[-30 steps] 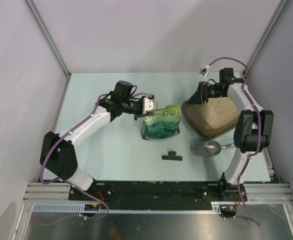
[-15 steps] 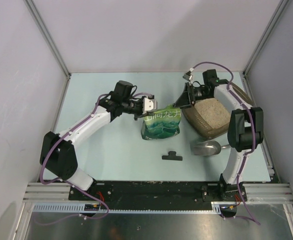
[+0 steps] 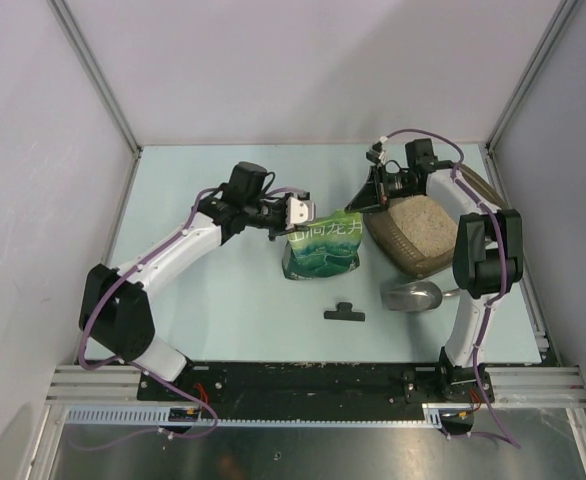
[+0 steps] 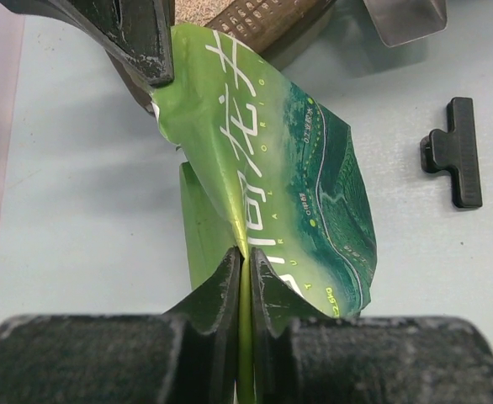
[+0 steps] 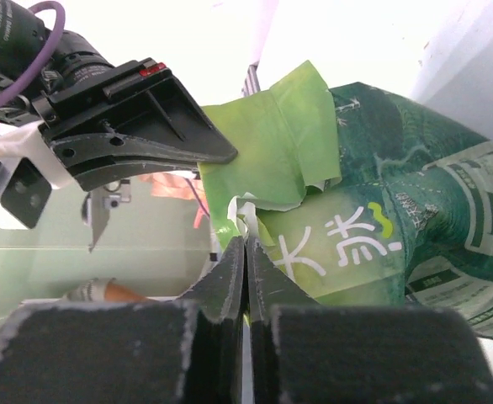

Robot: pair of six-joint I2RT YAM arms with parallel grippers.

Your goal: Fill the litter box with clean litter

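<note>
- The litter box (image 3: 395, 256) sits on the right side of the table (image 3: 203, 300), with the clean litter (image 3: 423, 220) heaped inside it. Neither gripper holds it; its left wall is just beside the green bag (image 3: 323, 248).
- The left gripper (image 3: 309, 214) is pinched flat on the bag's upper left edge, with no gap between its fingers except the bag film.
- The right gripper (image 3: 365, 204) is clamped the same way on the bag's upper right edge, at the box's far left corner.
- The top view alone shows the whole box, the silver scoop (image 3: 413, 295) in front of it and the black clip (image 3: 344, 312) lying apart on the table.
- The wrist views alone show both pairs of fingers nipping the thin film. Each also shows the other gripper at the bag's mouth.
- The left arm reaches from its base diagonally across the table, forearm low, with the gripper pointing right.
- The right arm stands up steeply from its base and folds back, its wrist passing over the far part of the box and the gripper pointing left and down at the bag.
</note>
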